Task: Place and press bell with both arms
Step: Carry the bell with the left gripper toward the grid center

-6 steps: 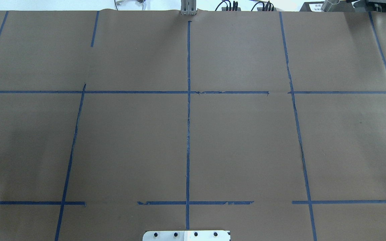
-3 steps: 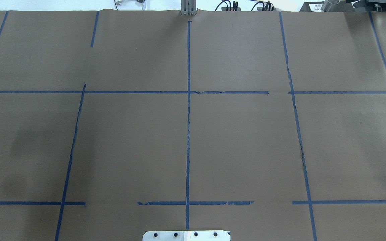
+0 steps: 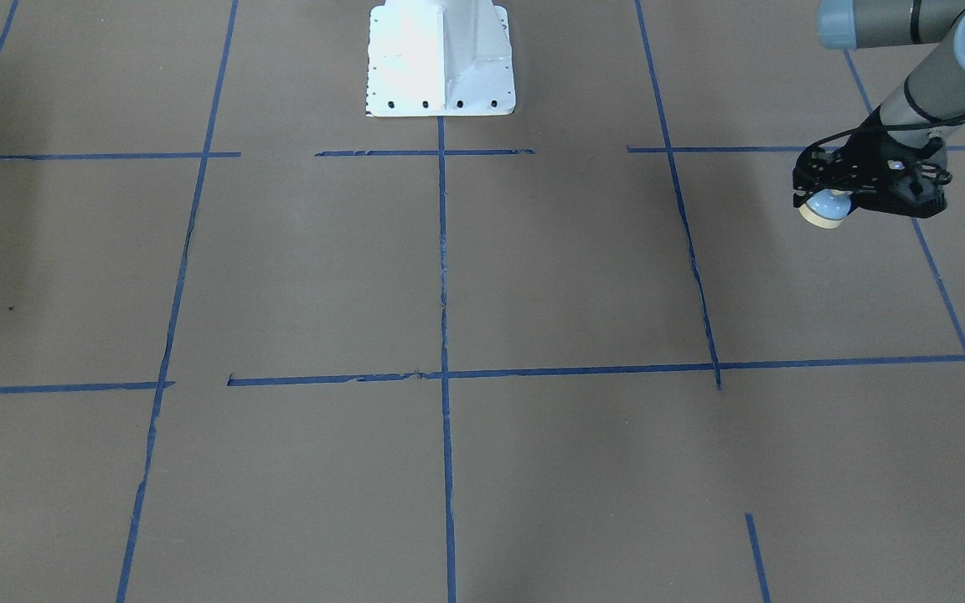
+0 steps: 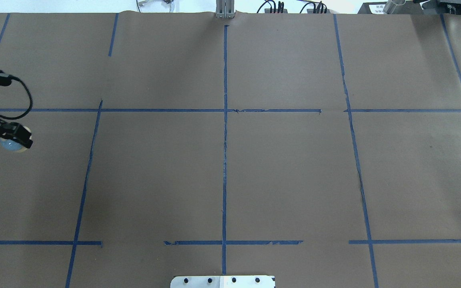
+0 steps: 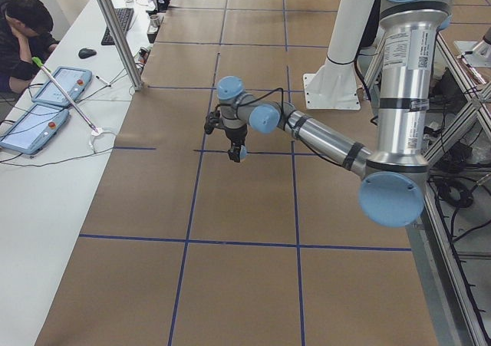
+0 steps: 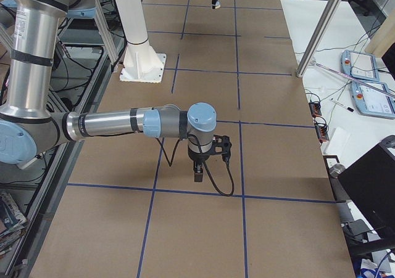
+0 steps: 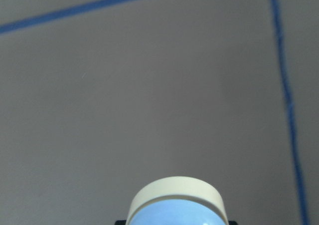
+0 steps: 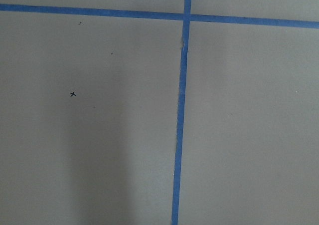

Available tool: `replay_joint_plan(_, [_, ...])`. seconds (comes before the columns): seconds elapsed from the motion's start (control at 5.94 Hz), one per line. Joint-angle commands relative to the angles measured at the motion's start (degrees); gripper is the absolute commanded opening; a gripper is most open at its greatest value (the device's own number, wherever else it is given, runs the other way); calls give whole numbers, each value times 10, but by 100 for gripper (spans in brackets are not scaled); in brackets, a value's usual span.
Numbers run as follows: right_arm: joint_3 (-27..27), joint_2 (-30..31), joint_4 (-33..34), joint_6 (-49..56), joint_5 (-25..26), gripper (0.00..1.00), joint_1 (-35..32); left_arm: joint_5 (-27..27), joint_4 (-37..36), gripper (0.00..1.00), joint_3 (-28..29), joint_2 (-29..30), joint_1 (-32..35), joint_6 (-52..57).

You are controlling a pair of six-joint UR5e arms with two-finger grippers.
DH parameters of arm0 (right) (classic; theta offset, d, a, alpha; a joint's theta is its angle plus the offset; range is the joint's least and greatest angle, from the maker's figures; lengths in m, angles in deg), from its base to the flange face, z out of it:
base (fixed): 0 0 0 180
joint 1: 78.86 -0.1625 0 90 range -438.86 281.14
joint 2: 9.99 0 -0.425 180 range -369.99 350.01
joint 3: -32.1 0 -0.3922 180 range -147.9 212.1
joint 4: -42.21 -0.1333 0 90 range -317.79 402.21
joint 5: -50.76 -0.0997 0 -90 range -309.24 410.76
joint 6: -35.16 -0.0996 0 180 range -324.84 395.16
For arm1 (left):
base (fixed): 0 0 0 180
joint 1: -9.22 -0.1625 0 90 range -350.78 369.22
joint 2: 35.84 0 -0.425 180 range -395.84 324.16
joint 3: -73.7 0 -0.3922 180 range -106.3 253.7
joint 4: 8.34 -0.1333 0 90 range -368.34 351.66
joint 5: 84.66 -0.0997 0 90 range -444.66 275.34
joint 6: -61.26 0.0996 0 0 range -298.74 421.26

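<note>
My left gripper (image 4: 14,140) is shut on the bell (image 4: 11,145), a small one with a light-blue dome and a cream rim. It holds the bell above the brown table at the far left. In the front-facing view the left gripper (image 3: 826,194) and the bell (image 3: 823,211) are at the upper right. The left wrist view shows the bell (image 7: 177,205) from close up, cream rim facing away. In the exterior left view the left gripper (image 5: 236,153) hangs over a tape line. My right gripper (image 6: 199,174) shows only in the exterior right view, pointing down over the table; I cannot tell whether it is open or shut.
The brown paper table (image 4: 286,168) carries a grid of blue tape lines (image 4: 225,160). The white bolted pedestal (image 3: 441,59) stands at the robot's side. An operator (image 5: 23,31) and tablets (image 5: 34,123) are at the far white bench, beside a metal post (image 5: 115,31).
My left gripper, holding the bell, has come into the overhead view from the left edge. Before, only its shadow showed on the paper there.
</note>
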Motion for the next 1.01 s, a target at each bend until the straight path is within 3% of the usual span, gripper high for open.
replay_joint_plan(0.0, [-15,-16,0,-12,-1,100,-1,-41,-76,2,78,181,-70,-119])
replay_joint_plan(0.5, [-41,-27,-27,-12,-2,100,1,-57,2,1,297,378,-128,-282])
replay_joint_plan(0.67, [-41,-27,-27,-12,-2,100,1,-108,43,1,378,438,-164,-346])
replay_joint_plan(0.84, [-41,-27,-27,-12,-2,100,1,-126,89,1,465,493,-179,-375])
